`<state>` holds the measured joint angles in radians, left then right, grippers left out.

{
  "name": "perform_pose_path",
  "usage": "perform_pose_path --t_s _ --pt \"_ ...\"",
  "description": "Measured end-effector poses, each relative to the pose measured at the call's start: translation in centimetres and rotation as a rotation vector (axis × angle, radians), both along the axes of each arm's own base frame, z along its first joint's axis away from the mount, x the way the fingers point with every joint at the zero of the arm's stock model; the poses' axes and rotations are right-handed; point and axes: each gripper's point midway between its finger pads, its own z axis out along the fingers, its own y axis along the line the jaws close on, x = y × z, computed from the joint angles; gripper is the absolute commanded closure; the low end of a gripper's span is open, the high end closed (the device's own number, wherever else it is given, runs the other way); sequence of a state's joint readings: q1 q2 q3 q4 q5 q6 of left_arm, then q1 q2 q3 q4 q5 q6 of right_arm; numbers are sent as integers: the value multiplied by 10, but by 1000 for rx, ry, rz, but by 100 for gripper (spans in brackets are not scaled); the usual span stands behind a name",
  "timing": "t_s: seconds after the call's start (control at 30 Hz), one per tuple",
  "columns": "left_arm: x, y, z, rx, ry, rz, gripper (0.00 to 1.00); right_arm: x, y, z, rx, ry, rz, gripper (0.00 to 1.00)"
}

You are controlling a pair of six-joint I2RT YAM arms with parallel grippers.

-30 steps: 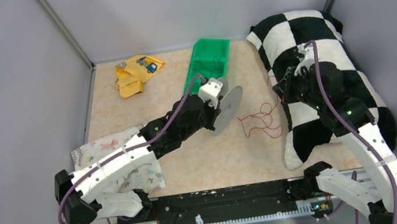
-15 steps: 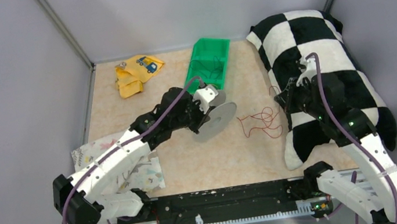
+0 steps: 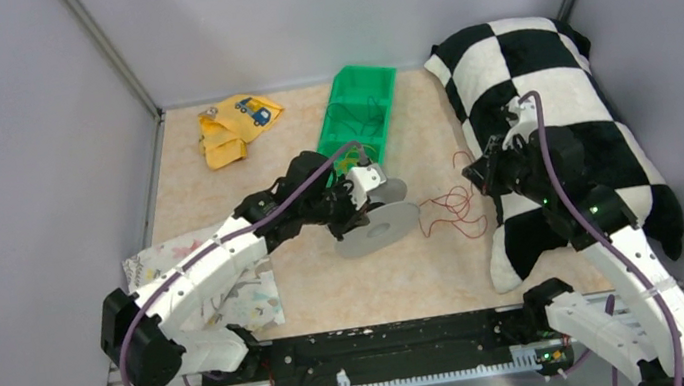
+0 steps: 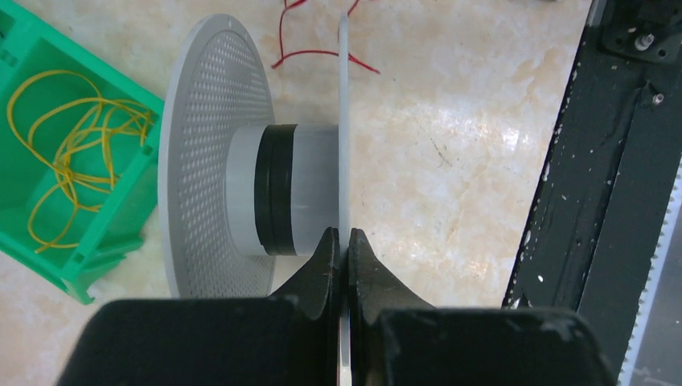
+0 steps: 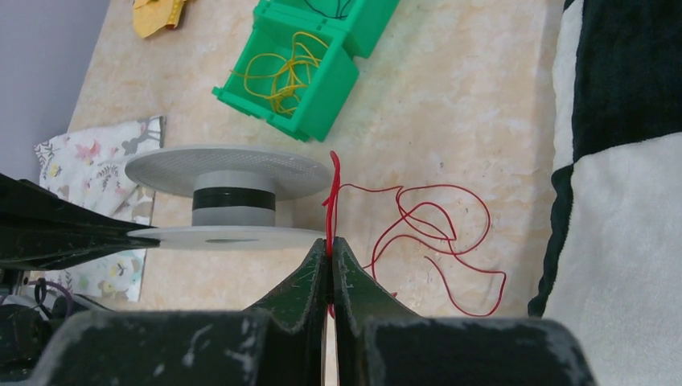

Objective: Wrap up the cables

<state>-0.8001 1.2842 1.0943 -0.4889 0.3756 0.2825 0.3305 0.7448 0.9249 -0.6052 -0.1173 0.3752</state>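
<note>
A grey plastic spool (image 3: 381, 226) with two flanges and a black band on its hub sits mid-table; it also shows in the left wrist view (image 4: 241, 201) and the right wrist view (image 5: 225, 201). My left gripper (image 4: 342, 237) is shut on the edge of one spool flange. A thin red cable (image 3: 451, 210) lies in loose loops on the table right of the spool. My right gripper (image 5: 330, 245) is shut on one strand of the red cable (image 5: 434, 217), just beside the spool's flange.
A green bin (image 3: 357, 110) holding yellow wire (image 5: 285, 68) stands behind the spool. A black and white checked pillow (image 3: 546, 94) fills the right side. Yellow cloth (image 3: 233, 127) lies at the back left, patterned cloth (image 3: 193, 274) at the front left.
My left gripper has tipped the spool from near upright to lying flatter and lowered it toward the front of the table. My right gripper has shifted slightly left toward the spool.
</note>
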Motion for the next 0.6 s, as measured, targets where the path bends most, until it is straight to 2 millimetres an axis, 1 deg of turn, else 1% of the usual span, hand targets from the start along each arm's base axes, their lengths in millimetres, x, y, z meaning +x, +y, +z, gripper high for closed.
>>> perform_pose_path --t_s 0.07,0.17,0.37,0.43,0.57,0.6 --pt "0 2 -6 21 12 -2 100 0 1 -1 4 3 3 100" --pt "2 3 -6 25 2 4 100 1 4 0 19 -1 13 100" --pt "8 6 -6 33 -11 19 99 4 10 -8 30 29 30 100" --pt "8 7 -6 35 -10 20 94 4 10 -8 30 28 30 100" --pt "6 7 -5 45 6 15 76 4 10 -7 31 25 30 100" --pt "7 5 -4 42 7 13 70 4 10 -7 31 24 30 100"
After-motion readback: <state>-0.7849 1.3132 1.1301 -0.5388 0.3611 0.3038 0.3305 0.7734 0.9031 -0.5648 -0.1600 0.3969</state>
